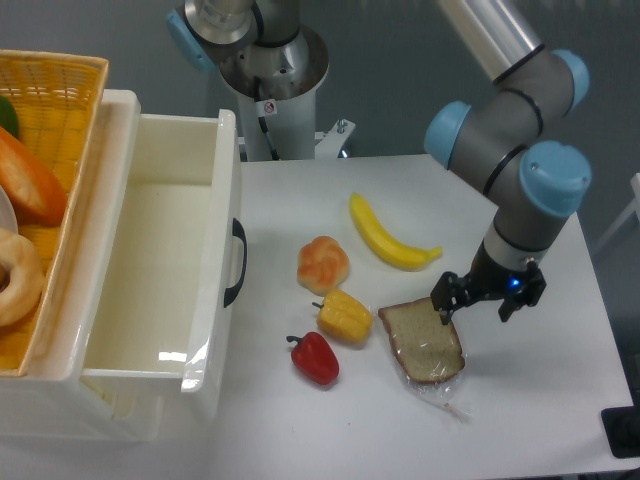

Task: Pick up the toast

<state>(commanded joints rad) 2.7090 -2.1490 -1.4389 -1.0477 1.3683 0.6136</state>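
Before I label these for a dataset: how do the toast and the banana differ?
The toast is a flat brown slice with a darker crust, in clear plastic; the banana is a long, curved yellow piece with no wrap. The gripper is at the toast's upper right edge, while the banana lies apart from it. Both rest on the white table.

Brown toast, yellow banana, red pepper, white table, black claw.

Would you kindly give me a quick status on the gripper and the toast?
Gripper at the toast's upper right edge, jaw state unclear. Toast flat on table, still wrapped. Yellow pepper close on its left; nothing over it.
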